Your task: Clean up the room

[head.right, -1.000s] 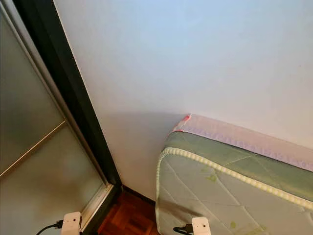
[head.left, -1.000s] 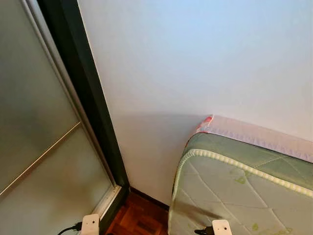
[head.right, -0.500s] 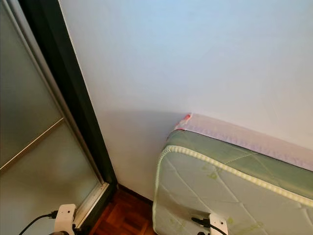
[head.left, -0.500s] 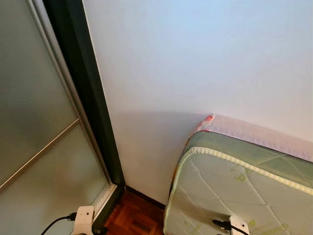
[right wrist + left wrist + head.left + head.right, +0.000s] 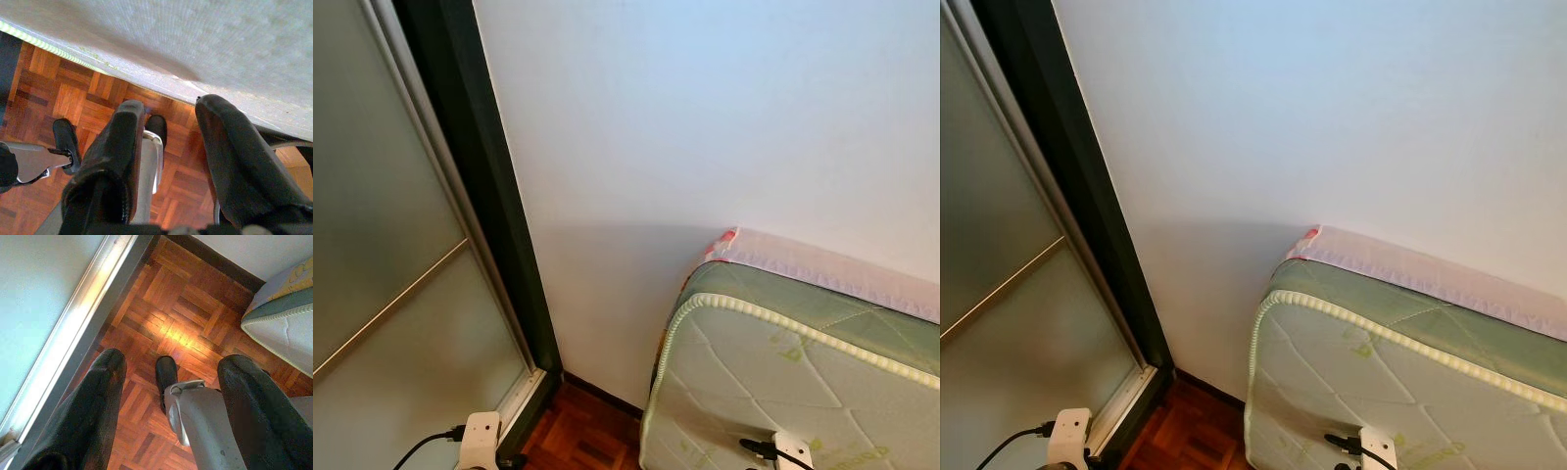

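A green quilted mattress (image 5: 783, 382) stands on its edge against the white wall, with a pink-edged layer (image 5: 822, 266) behind it. My left gripper (image 5: 171, 364) hangs open over the parquet floor (image 5: 186, 298), nothing between its fingers. My right gripper (image 5: 172, 108) hangs open too, close beside the mattress's face (image 5: 205, 39). The white wrist pieces of both arms show at the bottom of the left eye view, the left arm's wrist piece (image 5: 480, 436) by the door track and the right arm's wrist piece (image 5: 791, 450) in front of the mattress.
A frosted sliding door (image 5: 382, 255) in a dark frame (image 5: 480, 196) fills the left side, its metal track (image 5: 73, 328) running along the floor. A narrow strip of parquet (image 5: 587, 436) lies between door and mattress. My own grey leg (image 5: 205, 431) and black foot (image 5: 165, 372) are below.
The camera has shifted slightly. My right arm's white wrist piece sits further right than a second ago. Nothing else has moved in the last half second.
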`<state>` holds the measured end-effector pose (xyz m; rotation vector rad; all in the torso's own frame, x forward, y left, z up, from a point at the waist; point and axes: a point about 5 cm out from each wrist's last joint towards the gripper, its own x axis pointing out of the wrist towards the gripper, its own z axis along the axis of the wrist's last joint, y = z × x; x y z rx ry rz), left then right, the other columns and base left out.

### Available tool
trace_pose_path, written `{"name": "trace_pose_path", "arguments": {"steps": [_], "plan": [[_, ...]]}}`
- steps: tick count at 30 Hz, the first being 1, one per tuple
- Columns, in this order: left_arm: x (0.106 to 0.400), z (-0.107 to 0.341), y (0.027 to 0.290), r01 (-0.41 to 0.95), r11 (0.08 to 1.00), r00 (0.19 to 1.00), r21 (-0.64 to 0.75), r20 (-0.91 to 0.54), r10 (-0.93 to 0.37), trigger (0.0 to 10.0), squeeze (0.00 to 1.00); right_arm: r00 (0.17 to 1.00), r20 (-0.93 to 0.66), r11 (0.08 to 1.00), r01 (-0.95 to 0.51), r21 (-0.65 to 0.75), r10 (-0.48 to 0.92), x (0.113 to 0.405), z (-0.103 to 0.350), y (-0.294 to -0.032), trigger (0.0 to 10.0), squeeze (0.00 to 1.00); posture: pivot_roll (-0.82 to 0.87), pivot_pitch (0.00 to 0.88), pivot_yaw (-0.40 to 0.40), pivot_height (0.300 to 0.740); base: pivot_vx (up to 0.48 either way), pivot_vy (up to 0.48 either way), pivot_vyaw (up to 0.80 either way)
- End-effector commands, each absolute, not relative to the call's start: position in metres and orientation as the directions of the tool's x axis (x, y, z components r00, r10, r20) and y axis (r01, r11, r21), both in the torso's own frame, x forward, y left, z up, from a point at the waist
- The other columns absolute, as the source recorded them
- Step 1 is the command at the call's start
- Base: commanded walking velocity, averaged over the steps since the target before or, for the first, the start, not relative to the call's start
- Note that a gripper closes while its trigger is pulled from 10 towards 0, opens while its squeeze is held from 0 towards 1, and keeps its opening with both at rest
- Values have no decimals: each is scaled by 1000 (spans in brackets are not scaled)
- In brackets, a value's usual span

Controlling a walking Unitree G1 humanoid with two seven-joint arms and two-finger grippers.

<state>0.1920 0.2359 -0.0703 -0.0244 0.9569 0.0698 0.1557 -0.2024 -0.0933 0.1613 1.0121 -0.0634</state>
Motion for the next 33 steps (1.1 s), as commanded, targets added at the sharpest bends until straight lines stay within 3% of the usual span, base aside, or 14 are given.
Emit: {"name": "trace_pose_path", "arguments": {"steps": [1, 33], "plan": [[189, -71, 238, -59, 998, 557, 20, -829, 50, 10000, 0, 562, -827, 981, 166, 100, -10, 166, -87, -212, 10000, 0, 7, 0, -56, 740, 0, 0, 0], [189, -72, 238, -52, 998, 553, 19, -832, 44, 10000, 0, 556, -831, 984, 150, 98, -2, 165, -88, -212, 10000, 0, 0, 0, -55, 740, -23, 0, 0]]}}
